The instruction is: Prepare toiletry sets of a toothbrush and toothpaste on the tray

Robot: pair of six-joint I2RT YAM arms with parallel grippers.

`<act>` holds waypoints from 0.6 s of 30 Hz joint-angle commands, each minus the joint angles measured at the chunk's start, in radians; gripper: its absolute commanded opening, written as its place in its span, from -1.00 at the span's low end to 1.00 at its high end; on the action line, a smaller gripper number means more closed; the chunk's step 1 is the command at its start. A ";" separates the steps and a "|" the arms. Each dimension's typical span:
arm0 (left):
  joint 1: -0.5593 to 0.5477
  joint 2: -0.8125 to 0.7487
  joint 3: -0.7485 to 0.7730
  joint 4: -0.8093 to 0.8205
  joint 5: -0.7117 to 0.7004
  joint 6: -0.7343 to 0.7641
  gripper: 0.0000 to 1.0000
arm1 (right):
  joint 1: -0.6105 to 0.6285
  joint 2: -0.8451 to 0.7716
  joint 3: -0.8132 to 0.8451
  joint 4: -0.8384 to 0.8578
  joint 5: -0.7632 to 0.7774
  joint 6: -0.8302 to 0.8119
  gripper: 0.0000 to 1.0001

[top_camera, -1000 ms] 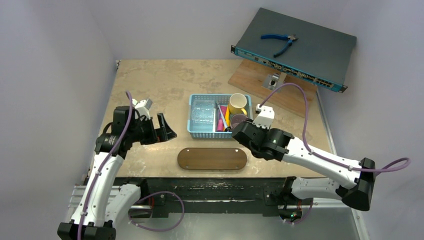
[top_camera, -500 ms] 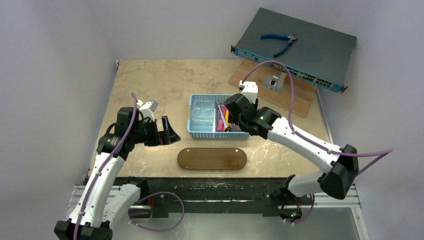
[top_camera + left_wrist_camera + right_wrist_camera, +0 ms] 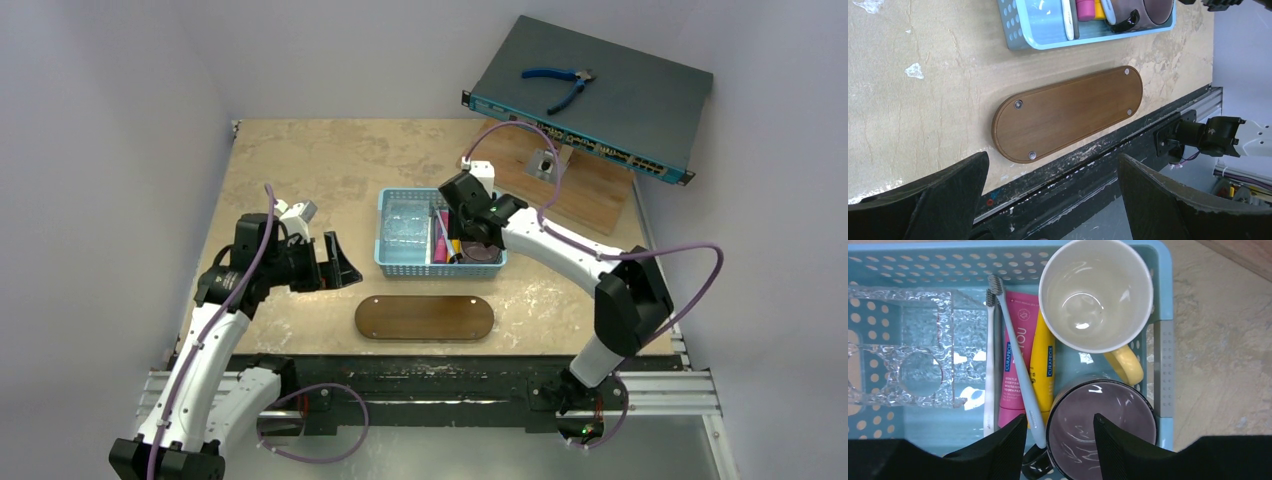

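Observation:
The dark-brown oval tray (image 3: 424,317) lies bare near the table's front edge; it also shows in the left wrist view (image 3: 1068,112). The pink tube (image 3: 1016,360) and yellow tube (image 3: 1043,365) lie side by side in the light-blue basket (image 3: 395,265), with a pale blue toothbrush (image 3: 1015,355) across them and a white toothbrush (image 3: 990,365) to their left. My right gripper (image 3: 1058,426) is open above the basket, over the purple cup's rim and the blue brush's handle end. My left gripper (image 3: 335,262) is open and empty, left of the tray.
A cream cup with a yellow handle (image 3: 1096,292) and a purple cup (image 3: 1103,430) stand in the basket's right part; a clear plastic holder (image 3: 913,350) fills its left. A lighter wooden board (image 3: 545,175), a network switch (image 3: 590,95) and blue pliers (image 3: 560,82) sit at the back right.
My right arm has swung from the basket's right side down and back, so the gripper now hangs over the basket's right compartment. My left gripper shifted slightly right toward the tray.

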State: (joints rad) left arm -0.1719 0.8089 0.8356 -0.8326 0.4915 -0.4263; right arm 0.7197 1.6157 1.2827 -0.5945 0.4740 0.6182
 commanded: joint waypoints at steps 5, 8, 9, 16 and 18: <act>-0.006 -0.002 -0.003 0.026 0.022 0.013 1.00 | -0.035 0.071 0.041 0.036 -0.063 0.022 0.02; -0.006 -0.003 -0.003 0.026 0.022 0.013 1.00 | -0.042 0.088 0.036 0.040 -0.069 0.028 -0.01; -0.006 -0.003 -0.003 0.026 0.022 0.013 1.00 | -0.043 0.093 0.032 0.043 -0.071 0.029 -0.03; -0.006 -0.004 -0.003 0.026 0.023 0.014 1.00 | -0.050 0.125 0.018 0.062 -0.105 0.034 -0.14; -0.006 -0.004 -0.001 0.026 0.022 0.013 1.00 | -0.051 0.130 0.013 0.068 -0.115 0.035 -0.20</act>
State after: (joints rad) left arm -0.1719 0.8089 0.8356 -0.8322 0.4950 -0.4259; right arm 0.6727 1.7355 1.2846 -0.5575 0.3885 0.6376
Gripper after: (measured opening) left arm 0.998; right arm 0.424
